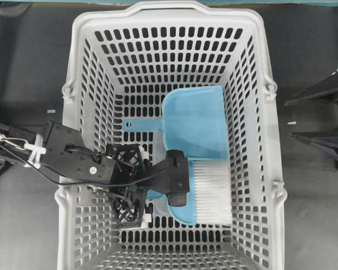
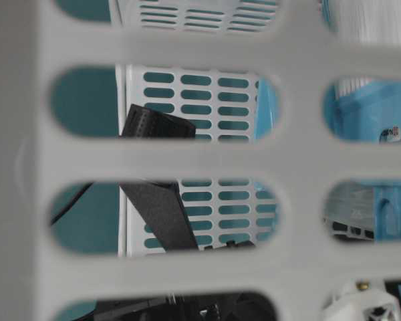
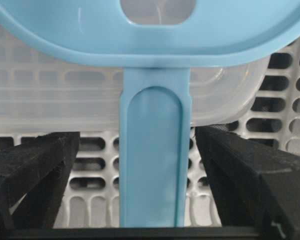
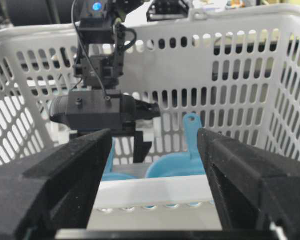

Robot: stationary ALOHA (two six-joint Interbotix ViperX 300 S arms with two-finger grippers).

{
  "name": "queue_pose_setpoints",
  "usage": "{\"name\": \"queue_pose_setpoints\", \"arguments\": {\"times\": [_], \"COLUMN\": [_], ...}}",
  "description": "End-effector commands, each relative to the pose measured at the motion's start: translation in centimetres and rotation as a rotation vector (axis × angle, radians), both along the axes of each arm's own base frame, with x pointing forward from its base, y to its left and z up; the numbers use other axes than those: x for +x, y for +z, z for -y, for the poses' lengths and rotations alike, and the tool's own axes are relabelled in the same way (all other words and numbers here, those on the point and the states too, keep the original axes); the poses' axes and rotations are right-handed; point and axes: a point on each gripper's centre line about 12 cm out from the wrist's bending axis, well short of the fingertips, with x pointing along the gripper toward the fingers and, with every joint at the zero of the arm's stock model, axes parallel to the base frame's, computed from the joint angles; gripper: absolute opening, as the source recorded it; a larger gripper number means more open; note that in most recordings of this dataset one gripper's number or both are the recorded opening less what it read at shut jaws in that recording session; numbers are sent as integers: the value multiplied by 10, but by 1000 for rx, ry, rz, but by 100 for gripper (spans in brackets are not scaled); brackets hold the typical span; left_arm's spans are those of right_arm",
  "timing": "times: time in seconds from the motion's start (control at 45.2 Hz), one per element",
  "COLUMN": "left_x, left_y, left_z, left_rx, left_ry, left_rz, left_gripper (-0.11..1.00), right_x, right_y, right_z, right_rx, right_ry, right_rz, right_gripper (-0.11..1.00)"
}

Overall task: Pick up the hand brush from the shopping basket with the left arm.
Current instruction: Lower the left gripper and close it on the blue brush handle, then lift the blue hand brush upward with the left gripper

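Clearly the large light-grey plastic shopping basket (image 1: 81, 67) with its slotted walls and floor takes up the middle of the dark counter (image 1: 28, 67), and both blue tools lie on its floor. The light-blue plastic hand brush (image 1: 205, 194) with wide white bristles lies in the nearer half, its bristles pointing toward the right wall and its thin handle reaching left. Just beyond it lies the flat light-blue plastic dustpan (image 1: 194, 126), its own handle pointing left too.

Reaching over the left wall, the black left arm (image 1: 67, 154) with white clips and loose cables has its gripper (image 1: 174, 180) down over the brush where handle meets head. In the left wrist view the blue handle (image 3: 155, 170) stands straight up the middle, with one black finger (image 3: 32, 170) on each side and a clear gap to both, so the fingers stand spread wide and hold nothing yet. That straddling placement looks deliberate: the narrow handle is the easiest part to pinch.

Closing on it seems the next step, judged from this alignment.

Outside the basket on the right side, the right gripper (image 4: 150, 200) waits with its fingers wide apart and empty.
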Motion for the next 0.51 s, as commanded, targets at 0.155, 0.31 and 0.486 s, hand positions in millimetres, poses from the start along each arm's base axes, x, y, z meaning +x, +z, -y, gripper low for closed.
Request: {"name": "queue_pose_setpoints", "arguments": {"times": [0.155,0.31,0.486], "left_x": [4,3,2], "left_y": [8,11,12], "left_z": [5,14,15], "left_rx": [-2,-2,0], "left_ry": [-17,-42,-51], "left_rz": [29,34,33], "left_gripper": [71,26,24], "right_x": [1,1,1], "right_y": [0,0,-1], "right_z": [-1,-1,-1], "right_rx": [9,9,9], "right_ry": [1,1,1], "right_rz": [3,3,1], "right_gripper": [67,67,67]}}
